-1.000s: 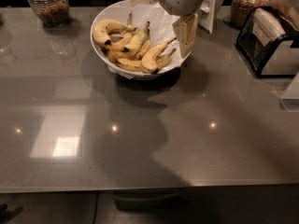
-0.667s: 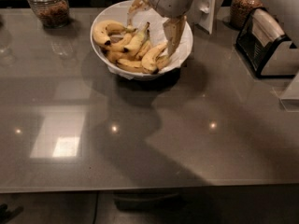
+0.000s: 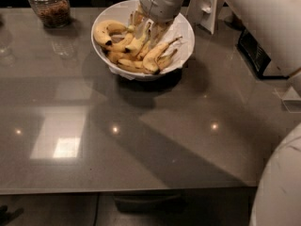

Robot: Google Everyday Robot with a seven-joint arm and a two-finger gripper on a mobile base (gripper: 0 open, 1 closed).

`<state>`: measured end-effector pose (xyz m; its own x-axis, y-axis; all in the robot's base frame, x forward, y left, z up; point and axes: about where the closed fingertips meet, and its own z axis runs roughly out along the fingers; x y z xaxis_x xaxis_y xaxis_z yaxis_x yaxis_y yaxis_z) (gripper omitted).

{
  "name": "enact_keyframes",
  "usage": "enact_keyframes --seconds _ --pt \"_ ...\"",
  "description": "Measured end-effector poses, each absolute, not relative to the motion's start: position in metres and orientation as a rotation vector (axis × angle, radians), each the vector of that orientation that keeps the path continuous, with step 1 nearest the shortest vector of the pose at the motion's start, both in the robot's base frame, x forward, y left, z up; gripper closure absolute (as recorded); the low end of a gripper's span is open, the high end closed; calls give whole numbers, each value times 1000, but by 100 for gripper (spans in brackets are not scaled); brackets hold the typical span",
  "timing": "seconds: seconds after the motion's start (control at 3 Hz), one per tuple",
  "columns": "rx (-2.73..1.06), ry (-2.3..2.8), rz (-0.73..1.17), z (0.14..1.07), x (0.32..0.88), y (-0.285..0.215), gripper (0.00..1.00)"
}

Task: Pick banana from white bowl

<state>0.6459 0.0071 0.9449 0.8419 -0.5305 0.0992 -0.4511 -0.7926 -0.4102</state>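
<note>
The white bowl stands at the back middle of the grey table, lined with white paper. It holds several yellow bananas with brown spots. My gripper reaches down from above into the back of the bowl, among the bananas. Its fingers straddle the upper ends of the bananas. The white wrist hides the far rim of the bowl.
A glass jar with brown contents stands at the back left. A white upright object and a dark box are at the back right. My white arm crosses the upper right and another part of it shows at the lower right.
The gripper has moved left and down, from the bowl's right rim into the bananas at the bowl's middle back.
</note>
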Motion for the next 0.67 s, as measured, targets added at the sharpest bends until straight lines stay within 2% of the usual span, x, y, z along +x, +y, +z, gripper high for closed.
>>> enact_keyframes --seconds 0.33,0.67 --pt "-2698 738 -261 924 658 7 53" --pt "-2744 752 -246 910 666 1 45"
